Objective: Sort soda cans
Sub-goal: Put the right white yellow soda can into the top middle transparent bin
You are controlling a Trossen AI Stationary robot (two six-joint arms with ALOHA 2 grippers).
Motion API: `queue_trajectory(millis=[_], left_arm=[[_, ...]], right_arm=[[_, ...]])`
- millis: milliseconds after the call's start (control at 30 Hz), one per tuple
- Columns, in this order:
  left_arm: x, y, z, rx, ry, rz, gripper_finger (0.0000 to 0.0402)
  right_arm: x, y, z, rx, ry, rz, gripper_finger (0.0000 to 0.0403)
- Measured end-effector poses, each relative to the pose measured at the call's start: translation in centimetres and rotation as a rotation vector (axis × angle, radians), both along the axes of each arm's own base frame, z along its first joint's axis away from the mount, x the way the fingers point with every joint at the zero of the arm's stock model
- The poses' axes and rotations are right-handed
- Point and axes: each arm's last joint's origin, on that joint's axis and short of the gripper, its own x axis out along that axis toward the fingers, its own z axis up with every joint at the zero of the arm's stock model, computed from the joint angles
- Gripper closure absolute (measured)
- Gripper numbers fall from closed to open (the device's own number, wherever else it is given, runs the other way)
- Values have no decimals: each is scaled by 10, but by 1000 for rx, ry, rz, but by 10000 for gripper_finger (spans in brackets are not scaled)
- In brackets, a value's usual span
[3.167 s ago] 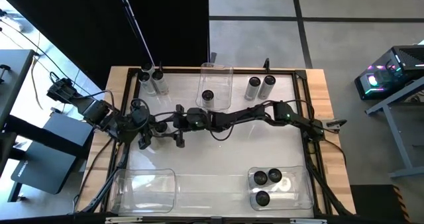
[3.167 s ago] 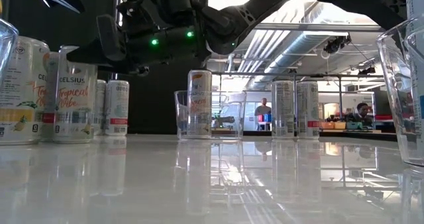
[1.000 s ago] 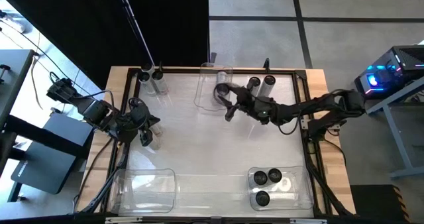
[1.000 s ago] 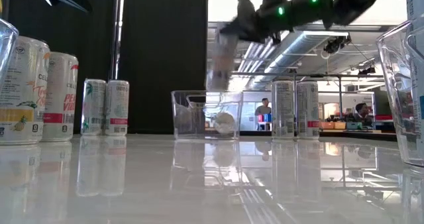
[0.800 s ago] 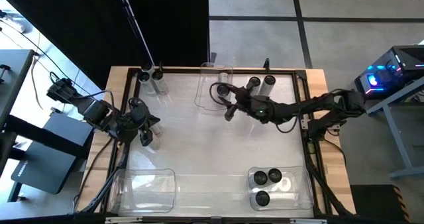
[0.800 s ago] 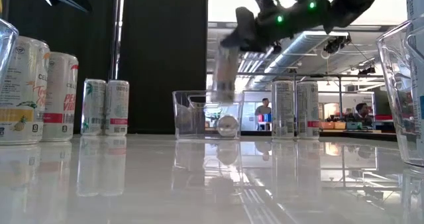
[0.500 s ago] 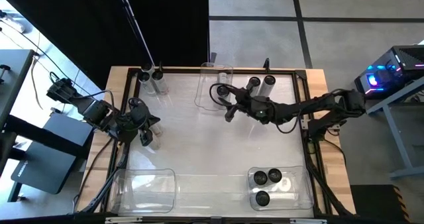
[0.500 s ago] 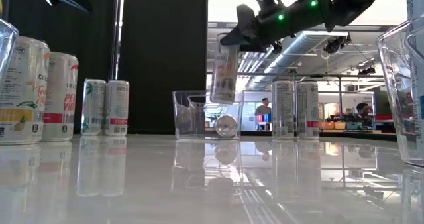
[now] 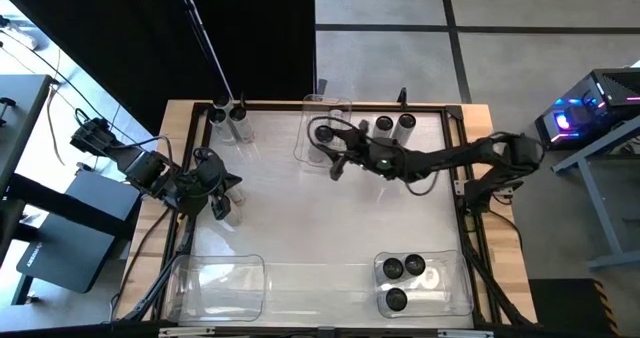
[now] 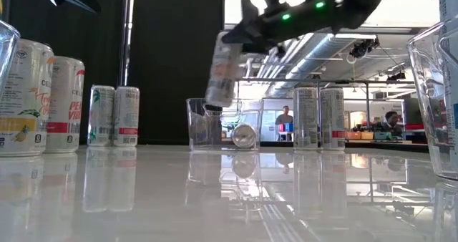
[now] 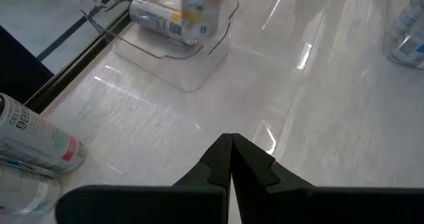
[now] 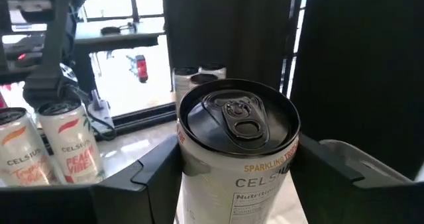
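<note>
**Technician:** State the condition of the worktop [image 9: 330, 228], starting at its left edge.

**Operator:** The left gripper [image 9: 222, 210] waited near the left edge, jaws pressed together on nothing. Three soda cans [image 9: 229, 121] stood upright in the far-left corner. An empty clear bin [image 9: 215, 283] sat at the near-left corner.

**Technician:** And the centre?

**Operator:** A clear bin [image 9: 322, 128] sat against the far edge at mid-width. One can [image 10: 243, 135] lay on its side inside it. The right gripper [image 9: 330, 150] hung over that bin's near end, jaws clamped on the sides of a held can [image 10: 220, 72]. The held can was in the air, tilted, its lower end just above the bin wall.

**Technician:** Reason for that position?

**Operator:** In my judgement, the can was carried high to clear the wall, so it could be dropped in with its like. The side grip left the lid free, as the right wrist view showed.

**Technician:** The right side?

**Operator:** Two further cans [image 9: 394, 126] stood upright near the far edge, just right of the held can. A third bin [image 9: 460, 278] at the near-right corner contained three upright cans [image 9: 402, 278].
</note>
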Motion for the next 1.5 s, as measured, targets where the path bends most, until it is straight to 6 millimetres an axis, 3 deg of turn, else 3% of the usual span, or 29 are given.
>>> queue_trajectory(millis=[200,400,1033,1267,1500], left_arm=[[0,0,0,-5,1,-2,401],[0,0,0,-5,1,-2,401],[0,0,0,-8,1,-2,401],[0,0,0,-7,0,-1,401],[0,0,0,-7,1,-2,401]], right_arm=[[35,-10,-12,-2,109,12,180],[51,-12,-22,4,158,9,180],[46,-19,-44,134,209,71,180],[44,-20,-47,149,243,74,136],[42,-20,-42,146,239,72,128]])
